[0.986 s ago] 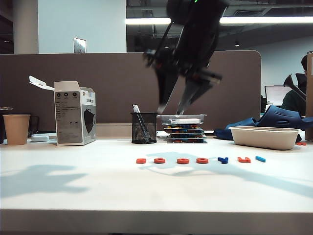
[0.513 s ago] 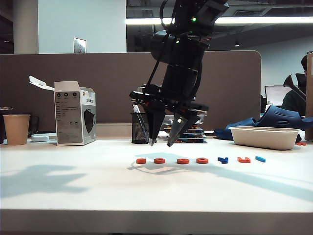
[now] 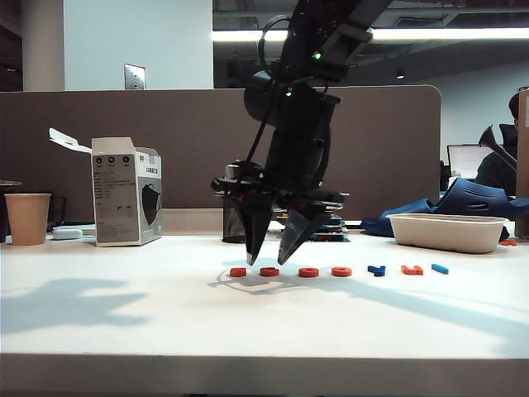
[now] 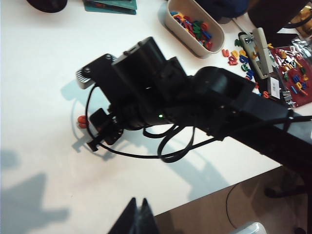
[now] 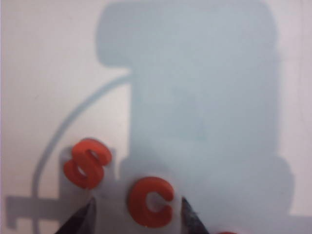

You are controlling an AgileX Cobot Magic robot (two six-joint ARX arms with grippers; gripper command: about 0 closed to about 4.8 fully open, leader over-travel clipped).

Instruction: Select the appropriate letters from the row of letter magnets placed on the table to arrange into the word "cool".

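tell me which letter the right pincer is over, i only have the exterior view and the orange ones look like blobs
observer: in the right wrist view the orange C lies between the tips of the open right pincer, apart from both.
operator: what's the orange one left of it
observer: an S, just outside one fingertip; "cool" doesn't need it.
operator: and the left pincer
observer: the left pincer is shut, hanging high by the edge of the table, outside your view.
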